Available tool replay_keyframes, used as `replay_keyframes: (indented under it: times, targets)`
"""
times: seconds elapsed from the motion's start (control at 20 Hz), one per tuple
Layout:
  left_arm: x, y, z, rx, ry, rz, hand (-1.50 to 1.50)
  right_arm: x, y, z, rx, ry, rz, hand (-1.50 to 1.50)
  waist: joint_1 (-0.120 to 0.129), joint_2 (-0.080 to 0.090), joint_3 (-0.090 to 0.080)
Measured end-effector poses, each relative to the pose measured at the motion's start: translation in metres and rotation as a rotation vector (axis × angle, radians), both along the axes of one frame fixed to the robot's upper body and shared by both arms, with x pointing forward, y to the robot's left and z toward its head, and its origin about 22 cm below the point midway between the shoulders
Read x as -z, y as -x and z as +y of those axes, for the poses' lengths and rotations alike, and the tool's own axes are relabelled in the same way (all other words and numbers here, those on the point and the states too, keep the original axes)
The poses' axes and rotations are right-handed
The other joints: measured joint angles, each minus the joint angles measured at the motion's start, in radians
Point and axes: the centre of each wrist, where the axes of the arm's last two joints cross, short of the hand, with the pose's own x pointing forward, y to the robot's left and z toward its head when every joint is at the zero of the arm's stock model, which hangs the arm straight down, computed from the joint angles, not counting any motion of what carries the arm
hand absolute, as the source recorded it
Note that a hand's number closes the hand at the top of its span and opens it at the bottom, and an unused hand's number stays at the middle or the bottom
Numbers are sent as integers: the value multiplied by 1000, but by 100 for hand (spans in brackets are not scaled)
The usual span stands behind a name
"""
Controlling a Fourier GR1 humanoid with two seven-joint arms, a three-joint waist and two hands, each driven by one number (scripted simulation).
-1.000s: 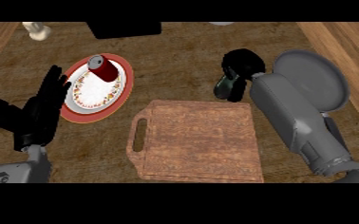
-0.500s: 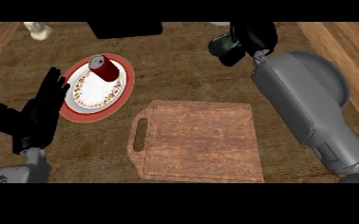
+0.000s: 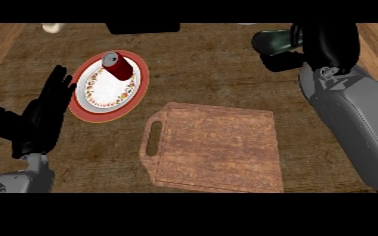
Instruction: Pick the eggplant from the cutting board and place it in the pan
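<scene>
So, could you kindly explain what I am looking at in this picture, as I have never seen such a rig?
This is a humanoid robot's view from its head, looking steeply down at a wooden counter. The grey forearms and black hands are its own. Its right hand, at upper right, has its fingers curled round a dark rounded thing, apparently the eggplant. Its left hand rests open at the left edge. On the counter lie a cutting board and a plate bearing a red can.
</scene>
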Motion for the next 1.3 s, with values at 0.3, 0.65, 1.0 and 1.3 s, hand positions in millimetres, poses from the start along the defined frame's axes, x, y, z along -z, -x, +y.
replay_keyframes:
  times: [0.3,0.65,1.0,1.3]
  targets:
    - [-2,-4,-6,29,1,-13,0,-3,28,-81,105,-58,-57,150,31,14,1]
    - [3,-11,-13,57,5,-25,0,11,40,-176,160,-107,-93,150,51,21,1]
    - [-3,-20,-15,80,5,-22,0,62,30,-231,114,-155,-73,150,71,27,2]
    - [-7,-17,-19,88,10,-26,0,105,20,-250,97,-161,-25,150,82,29,2]
